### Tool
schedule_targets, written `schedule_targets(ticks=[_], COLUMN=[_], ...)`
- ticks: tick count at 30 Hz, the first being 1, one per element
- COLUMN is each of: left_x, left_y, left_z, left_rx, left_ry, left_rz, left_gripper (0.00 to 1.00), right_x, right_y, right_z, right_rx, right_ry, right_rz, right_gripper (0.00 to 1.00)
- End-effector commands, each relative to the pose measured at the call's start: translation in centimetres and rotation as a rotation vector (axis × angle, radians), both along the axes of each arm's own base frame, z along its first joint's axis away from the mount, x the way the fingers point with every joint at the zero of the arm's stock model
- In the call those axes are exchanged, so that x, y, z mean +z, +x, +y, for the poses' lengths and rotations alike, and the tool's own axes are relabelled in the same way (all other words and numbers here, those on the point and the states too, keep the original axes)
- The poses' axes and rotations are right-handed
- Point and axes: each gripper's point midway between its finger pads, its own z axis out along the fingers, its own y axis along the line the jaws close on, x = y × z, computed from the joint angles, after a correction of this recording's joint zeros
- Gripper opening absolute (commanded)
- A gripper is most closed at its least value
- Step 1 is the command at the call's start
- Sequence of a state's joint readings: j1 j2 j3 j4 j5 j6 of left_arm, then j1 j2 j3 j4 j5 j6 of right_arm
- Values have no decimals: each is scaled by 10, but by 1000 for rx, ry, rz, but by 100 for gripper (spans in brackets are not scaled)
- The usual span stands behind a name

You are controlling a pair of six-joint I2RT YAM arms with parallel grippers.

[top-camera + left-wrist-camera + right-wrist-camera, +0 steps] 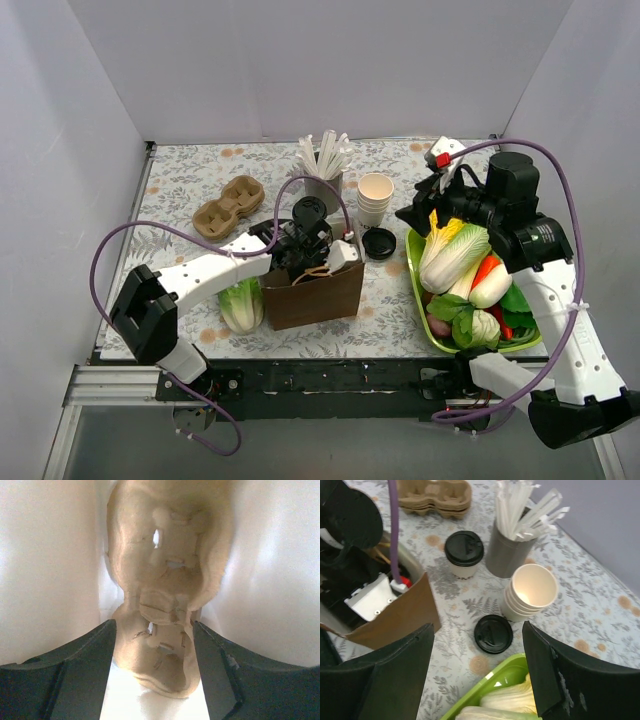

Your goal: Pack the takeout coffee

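- Left end effector (154, 626): open, matte black fingers spread, sunk inside the brown paper bag (312, 295), pale smooth walls on both sides.
- Straight ahead of it, deeper in the bag: moulded pulp carrier (165, 580), beige, fibrous and lumpy, two rounded wells, small punched holes. Contact with the fingers impossible to tell.
- Right end effector (477, 627): open, broad dark fingers wide apart, nothing between them, hovering above the floral-print worktop (590, 600).
- Takeout coffee (464, 555): ahead of the right end effector and slightly left, upright on the worktop, outside the bag. Short cream paper cup under a round, glossy black plastic lid, just beside a grey cup of white sticks (510, 552).
- Just beneath the right fingertips: loose black lid (493, 634), flat, round, ridged.
- Ahead and to the right: stack of lidless cream cups (532, 587), tapered, mouths upward.
- Far ahead, left: stacked pulp trays (435, 497), tan and rough.
- Nearest below: lime-green plastic tray (490, 685), rounded rim.
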State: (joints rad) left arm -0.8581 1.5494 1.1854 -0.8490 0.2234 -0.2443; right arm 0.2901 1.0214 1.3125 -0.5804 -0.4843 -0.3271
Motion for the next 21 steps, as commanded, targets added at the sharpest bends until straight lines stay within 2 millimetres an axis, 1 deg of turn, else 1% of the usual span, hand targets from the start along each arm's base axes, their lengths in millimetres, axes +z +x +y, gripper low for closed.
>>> schedule_targets(ticks=[1, 2, 3, 4, 5, 8, 9, 10, 14, 15, 18, 21], left_x=[57, 66, 70, 74, 79, 84, 92, 95, 117, 127, 145, 172], left_y=[-1, 0, 0, 1, 2, 0, 2, 0, -2, -3, -3, -2], left_z=[-21, -26, -28, -29, -31, -33, -35, -35, -39, -41, -45, -52], left_rx=[-11, -11, -17, -12, -6, -7, -5, -6, -21, -29, -28, -28], left_ry=[-162, -182, -192, -201, -212, -217, -232, -233, -280, -304, -353, -421], left_rz=[-35, -41, -40, -41, -45, -31, -38, -34, -48, -52, -69, -88], left_gripper=[64, 68, 70, 78, 80, 83, 86, 87, 91, 91, 92, 92], right_x=[-14, -14, -17, -23, -24, -27, -28, -31, -35, -34, -34, -30], right_y=[-22, -28, -30, -27, -26, -23, -21, -19, -15, -15, -12, -10], right_z=[29, 35, 39, 43, 47, 55, 56, 58, 64, 65, 66, 65], right_rx=[183, 228, 244, 250, 253, 274, 275, 278, 294, 295, 287, 273], right_ry=[95, 121, 136, 144, 164, 175, 176, 174, 175, 177, 181, 180], right_rz=[156, 187, 221, 256, 277, 288, 290, 298, 317, 317, 319, 307], right_gripper=[79, 80, 80, 81, 81, 82, 82, 82, 82, 82, 82, 81])
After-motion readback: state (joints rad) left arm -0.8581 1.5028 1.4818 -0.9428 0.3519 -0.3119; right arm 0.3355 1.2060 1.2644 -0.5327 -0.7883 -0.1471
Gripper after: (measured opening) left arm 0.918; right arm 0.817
